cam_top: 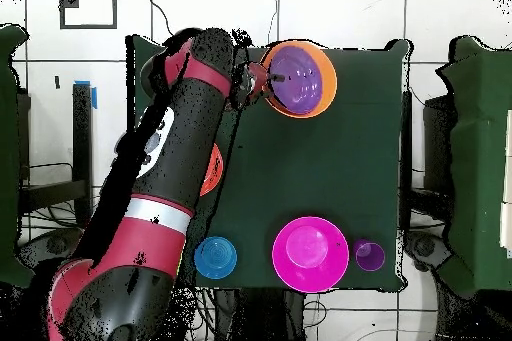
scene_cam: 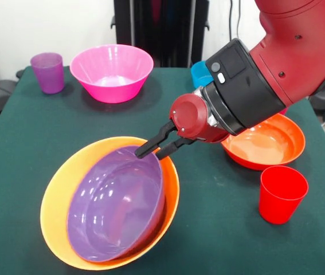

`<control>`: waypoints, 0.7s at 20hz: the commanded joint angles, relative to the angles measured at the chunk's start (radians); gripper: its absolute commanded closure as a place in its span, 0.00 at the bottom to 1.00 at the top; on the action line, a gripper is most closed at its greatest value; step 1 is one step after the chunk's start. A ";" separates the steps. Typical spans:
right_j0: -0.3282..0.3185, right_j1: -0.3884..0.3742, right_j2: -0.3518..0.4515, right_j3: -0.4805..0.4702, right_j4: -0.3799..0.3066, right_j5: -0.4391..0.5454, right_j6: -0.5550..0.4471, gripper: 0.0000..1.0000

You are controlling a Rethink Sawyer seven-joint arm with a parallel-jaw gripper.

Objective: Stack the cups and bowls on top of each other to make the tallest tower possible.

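we see the claw (scene_cam: 157,145) reaching down at a slant to the far rim of the purple bowl (scene_cam: 113,206), which sits nested and tilted inside the orange-yellow bowl (scene_cam: 53,200) at the near part of the green bench (scene_cam: 219,229). its two black fingers (scene_cam: 151,143) lie close together right at that rim, and we judge they pinch it, though the contact itself is too small for us to be sure. the tilt of the purple bowl fits a rim grip: one edge looks lifted or dragged while the rest leans on the orange-yellow wall. this nested pair is the only tower so far, wide and low. the other pieces stand apart and upright, open side up, which leaves them easy to take by the rim: the pink bowl (scene_cam: 112,71) and the purple cup (scene_cam: 47,71) at the far side, the red-orange bowl (scene_cam: 265,143) partly behind the arm, the red cup (scene_cam: 282,193) just in front of it, and a small blue bowl (cam_top: 215,257), mostly hidden in the front view. counted, we find five bowls and two cups.
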 commanded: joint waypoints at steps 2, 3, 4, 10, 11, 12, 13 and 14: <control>-0.002 -0.014 0.119 -0.004 -0.031 -0.014 -0.048 0.00; -0.001 -0.015 0.118 -0.004 -0.031 -0.011 -0.051 0.00; 0.001 -0.017 0.118 -0.001 -0.031 -0.008 -0.051 0.00; 0.020 -0.039 0.116 0.020 -0.021 0.025 -0.037 0.00; 0.023 -0.042 0.115 0.021 -0.020 0.033 -0.036 0.00; 0.026 -0.046 0.113 0.023 -0.019 0.041 -0.035 0.00; 0.030 -0.047 0.112 0.023 -0.016 0.051 -0.034 0.00; 0.033 -0.049 0.111 0.022 -0.016 0.060 -0.036 0.00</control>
